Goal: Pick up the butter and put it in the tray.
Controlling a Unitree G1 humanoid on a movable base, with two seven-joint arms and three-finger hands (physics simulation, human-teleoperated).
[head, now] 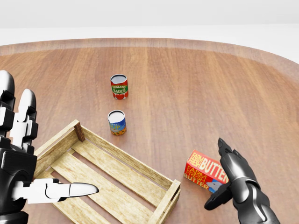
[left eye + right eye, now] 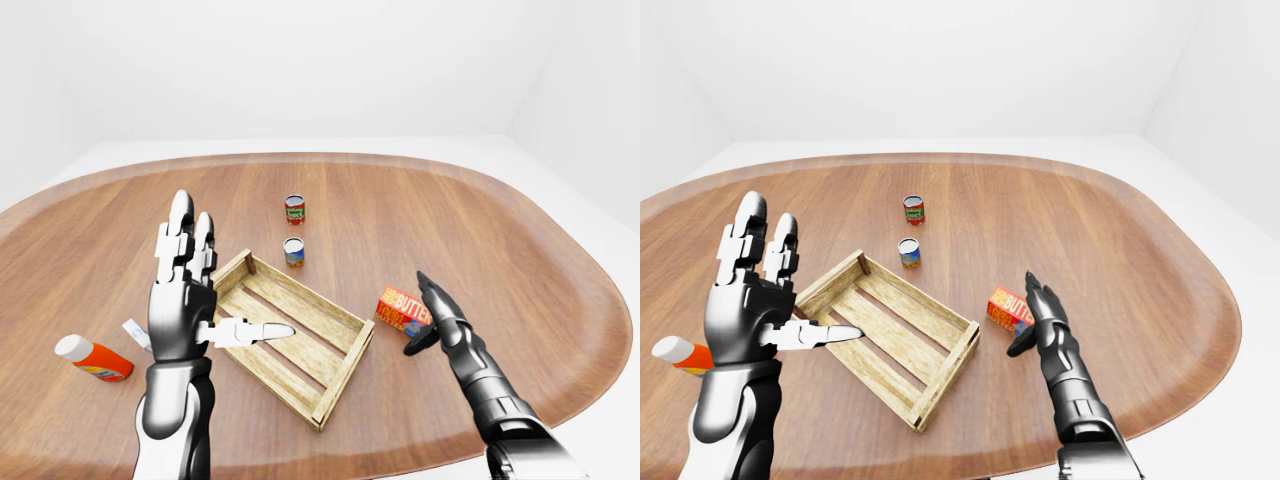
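The butter (image 1: 202,169), a red and orange box, lies flat on the wooden table, just right of the tray's near right corner. My right hand (image 1: 216,173) is open at the box's right end. Its fingers (image 1: 230,161) lie along that end and its thumb (image 1: 216,199) points left below the box; I cannot tell whether they touch it. The tray (image 1: 126,157) is a shallow slatted wooden crate, set at an angle at lower left, with nothing in it. My left hand (image 2: 805,270) hovers open over the tray's left end, fingers up and thumb (image 1: 77,189) pointing right.
A red tomato sauce can (image 1: 119,87) and a blue can (image 1: 117,122) stand upright above the tray. An orange bottle with a white cap (image 2: 95,360) lies at the far left of the table. The table's rounded edge curves past the right hand.
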